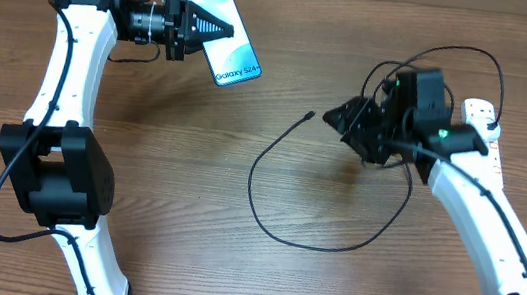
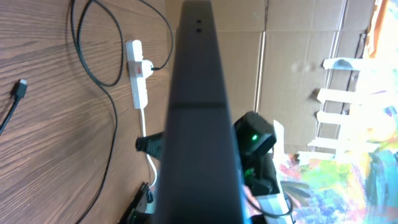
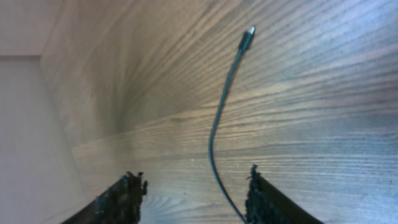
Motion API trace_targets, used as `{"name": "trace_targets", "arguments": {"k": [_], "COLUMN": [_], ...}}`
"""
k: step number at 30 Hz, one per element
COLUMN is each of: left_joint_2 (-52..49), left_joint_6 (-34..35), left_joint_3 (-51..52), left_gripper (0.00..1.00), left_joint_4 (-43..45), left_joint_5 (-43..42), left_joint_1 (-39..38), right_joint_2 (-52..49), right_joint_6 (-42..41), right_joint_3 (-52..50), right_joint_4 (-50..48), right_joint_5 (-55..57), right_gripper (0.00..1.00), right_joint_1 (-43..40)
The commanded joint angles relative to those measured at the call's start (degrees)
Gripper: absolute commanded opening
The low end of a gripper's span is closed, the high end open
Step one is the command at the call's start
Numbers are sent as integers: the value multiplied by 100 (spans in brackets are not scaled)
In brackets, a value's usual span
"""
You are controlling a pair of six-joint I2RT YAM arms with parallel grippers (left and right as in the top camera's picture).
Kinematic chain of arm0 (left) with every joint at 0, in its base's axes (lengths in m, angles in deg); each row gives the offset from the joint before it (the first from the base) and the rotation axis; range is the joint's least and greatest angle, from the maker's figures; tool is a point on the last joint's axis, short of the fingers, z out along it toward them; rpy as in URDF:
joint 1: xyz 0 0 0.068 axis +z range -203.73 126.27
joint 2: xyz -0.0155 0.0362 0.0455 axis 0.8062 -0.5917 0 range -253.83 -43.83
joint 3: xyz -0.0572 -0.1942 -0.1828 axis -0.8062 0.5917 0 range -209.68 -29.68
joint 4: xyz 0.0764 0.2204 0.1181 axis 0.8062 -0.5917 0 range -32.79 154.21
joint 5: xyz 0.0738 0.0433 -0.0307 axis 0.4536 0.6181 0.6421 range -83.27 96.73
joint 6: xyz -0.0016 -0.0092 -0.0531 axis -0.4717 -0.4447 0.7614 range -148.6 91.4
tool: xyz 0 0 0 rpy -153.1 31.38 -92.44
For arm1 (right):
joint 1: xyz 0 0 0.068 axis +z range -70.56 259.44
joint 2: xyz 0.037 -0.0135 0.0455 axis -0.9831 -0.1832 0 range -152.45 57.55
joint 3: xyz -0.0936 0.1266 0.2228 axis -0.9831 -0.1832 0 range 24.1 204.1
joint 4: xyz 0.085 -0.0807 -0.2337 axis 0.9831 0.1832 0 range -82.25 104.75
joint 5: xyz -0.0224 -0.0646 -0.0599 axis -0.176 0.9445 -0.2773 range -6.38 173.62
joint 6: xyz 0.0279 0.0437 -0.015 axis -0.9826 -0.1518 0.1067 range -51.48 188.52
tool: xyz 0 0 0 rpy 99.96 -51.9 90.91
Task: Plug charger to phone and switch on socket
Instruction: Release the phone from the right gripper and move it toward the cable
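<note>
My left gripper (image 1: pixel 214 28) is shut on the phone (image 1: pixel 234 51) and holds it off the table at the back left, screen up, with "Galaxy S24" at its near end. In the left wrist view the phone's black edge (image 2: pixel 199 124) fills the middle and hides the fingers. The charger cable (image 1: pixel 265 218) loops over the table, its connector tip (image 1: pixel 310 115) lying loose. My right gripper (image 1: pixel 340 118) is open and empty just right of the tip. In the right wrist view the cable (image 3: pixel 219 118) runs between the open fingers (image 3: pixel 194 190), with the tip (image 3: pixel 249 31) ahead. The white socket (image 1: pixel 483 122) lies at the far right.
The socket also shows in the left wrist view (image 2: pixel 138 78), with the black cable leading to it and its thick white cord (image 2: pixel 147 134) trailing off. The right arm covers part of the socket in the overhead view. Cardboard boxes (image 2: pixel 298 37) stand beyond the table.
</note>
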Motion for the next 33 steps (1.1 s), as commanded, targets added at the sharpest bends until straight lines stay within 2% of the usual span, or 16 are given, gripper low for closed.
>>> {"name": "trace_targets", "arguments": {"k": [1,6,13,17,30,33], "left_joint_2": [46,46,46,46,44,44], "left_joint_6": [219,444,107,98,98,101], "left_joint_3": [-114,-114,-114,-114,-109,-109], "left_gripper": [4,4,4,4,4,4], "left_joint_4": [181,422,479,468,452,284], "left_joint_5": [-514,-518,-81,278,330,557], "left_joint_1": [79,129,127,127,127,111], "right_joint_2": [-299,-450,-645,-1121,-2264,-2594], "right_joint_6": [291,260,-188,-590,-1440,-1526], "right_joint_3": [721,1049,1047,1047,1047,1047], "right_joint_4": [238,339,160,-127,-901,-988], "right_joint_5": [44,44,216,214,345,343], "right_gripper": [52,50,47,43,41,40], "right_joint_1": [15,15,70,260,492,498]}}
